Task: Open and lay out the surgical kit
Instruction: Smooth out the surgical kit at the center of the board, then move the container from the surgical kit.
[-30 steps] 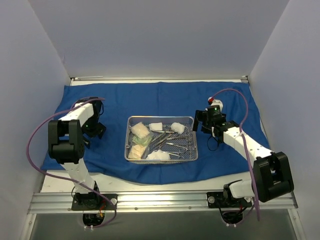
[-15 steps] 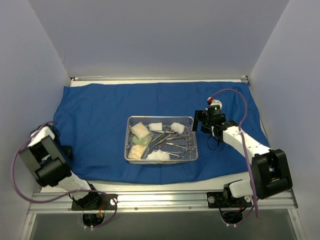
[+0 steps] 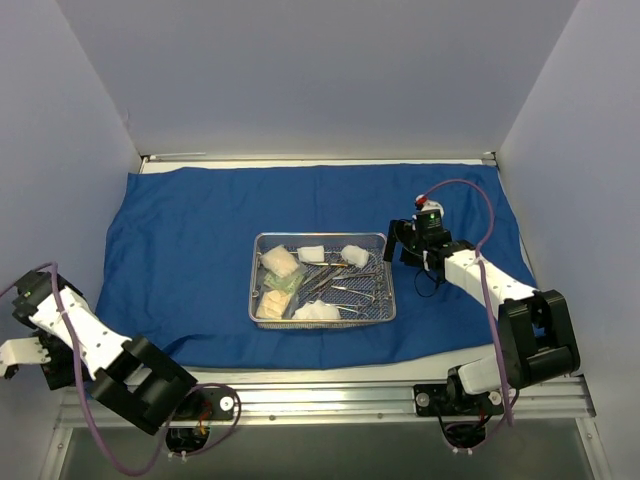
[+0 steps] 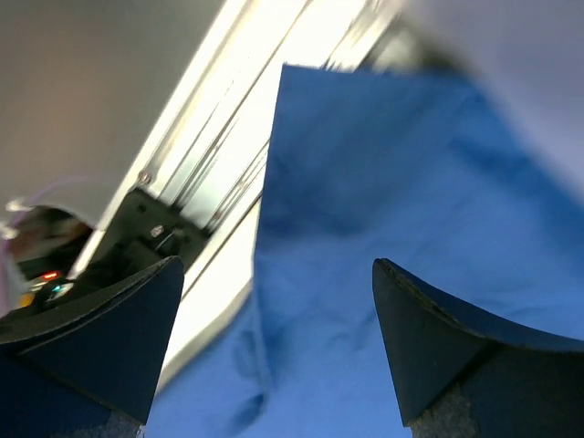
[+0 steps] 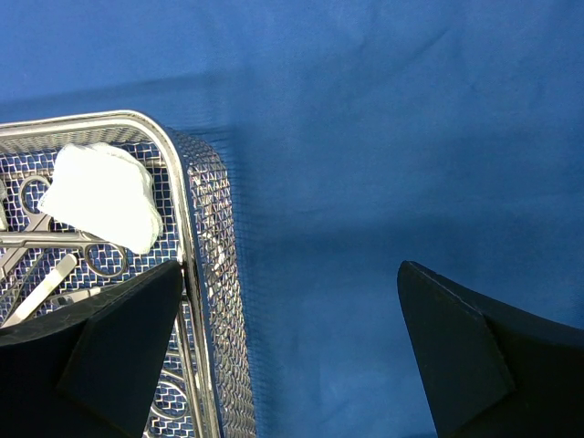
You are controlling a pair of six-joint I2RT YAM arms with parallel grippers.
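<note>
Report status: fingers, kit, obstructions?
Left fingers open, empty, left of the drape. Right fingers open, empty, beside the wire tray. Drape spread flat; tray loaded. Nothing obstructing.

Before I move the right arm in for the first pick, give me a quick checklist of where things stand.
1. Blue drape spread open: ok.
2. Wire-mesh tray uncovered, on the drape: ok.
3. Right gripper fingers apart, empty, beside the tray's right side: ok.
4. Left gripper open and empty: ok, but it is out by the left wall, off the drape.
5. Contents laid out: not ok; gauze pads, instruments and packets all lie in the tray.
6. Instruments free to lift singly: cannot tell; they overlap.
</note>
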